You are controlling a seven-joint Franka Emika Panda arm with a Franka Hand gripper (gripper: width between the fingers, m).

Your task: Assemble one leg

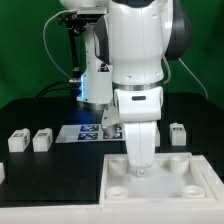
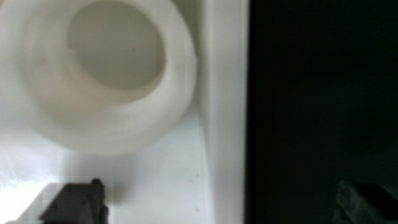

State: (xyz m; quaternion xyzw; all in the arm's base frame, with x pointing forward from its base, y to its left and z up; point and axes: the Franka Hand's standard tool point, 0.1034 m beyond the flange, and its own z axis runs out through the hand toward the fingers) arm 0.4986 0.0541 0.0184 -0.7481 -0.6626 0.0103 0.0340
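Three white legs with square tags lie on the black table in the exterior view: two at the exterior view's left (image 1: pixel 17 141) (image 1: pixel 41 140) and one at its right (image 1: pixel 178 133). A fourth shows partly behind my gripper. The large white plate (image 1: pixel 190 185) with round corner sockets lies at the front. My gripper (image 1: pixel 140 170) is low over the plate's far edge. In the wrist view the gripper (image 2: pixel 222 207) is open and empty. One dark fingertip (image 2: pixel 75 205) is over the plate (image 2: pixel 125 170) near a round socket (image 2: pixel 116 70). The other fingertip (image 2: pixel 368 205) is over the black table.
The marker board (image 1: pixel 80 132) lies flat behind the plate, partly hidden by my arm. A small white object (image 1: pixel 2 172) shows at the exterior view's left edge. A green backdrop and black stand are at the rear.
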